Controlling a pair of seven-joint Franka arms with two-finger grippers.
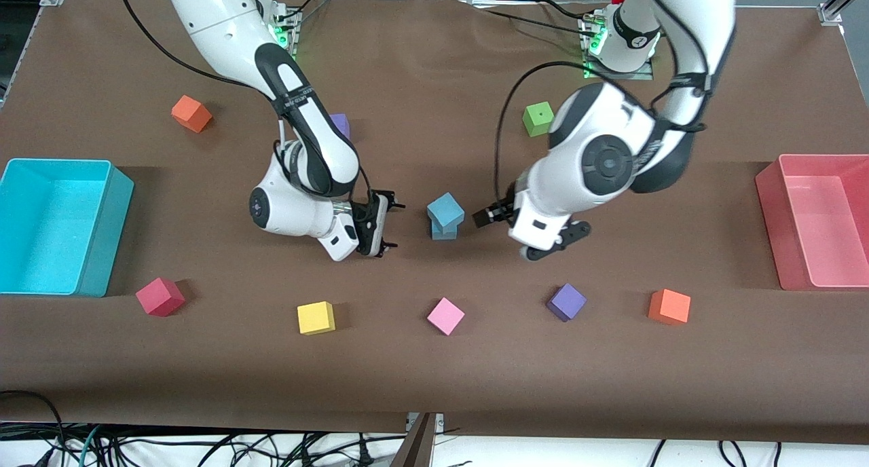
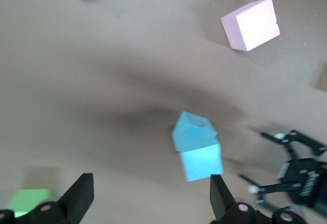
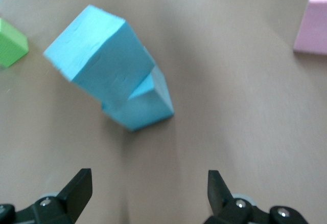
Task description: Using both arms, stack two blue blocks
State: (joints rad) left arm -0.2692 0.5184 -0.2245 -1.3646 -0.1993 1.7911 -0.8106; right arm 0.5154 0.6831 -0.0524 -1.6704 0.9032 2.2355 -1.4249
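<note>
Two blue blocks stand stacked mid-table: the upper blue block (image 1: 445, 209) sits twisted and a little off-centre on the lower one (image 1: 445, 232). My right gripper (image 1: 390, 224) is open and empty, low beside the stack toward the right arm's end. My left gripper (image 1: 523, 231) is open and empty, high beside the stack toward the left arm's end. The left wrist view shows the upper block (image 2: 191, 131), the lower block (image 2: 202, 163), my left gripper (image 2: 148, 198) and the right gripper farther off (image 2: 294, 175). The right wrist view shows the upper block (image 3: 97, 50), the lower block (image 3: 145, 106) and my right gripper (image 3: 148, 191).
Nearer the camera lie a red cube (image 1: 160, 296), yellow cube (image 1: 316, 318), pink cube (image 1: 445, 315), purple cube (image 1: 565, 301) and orange cube (image 1: 669, 307). Farther lie an orange cube (image 1: 191, 113), a half-hidden purple cube (image 1: 340, 123) and a green cube (image 1: 538, 119). A cyan bin (image 1: 108, 243) and a pink bin (image 1: 770, 209) stand at the table's ends.
</note>
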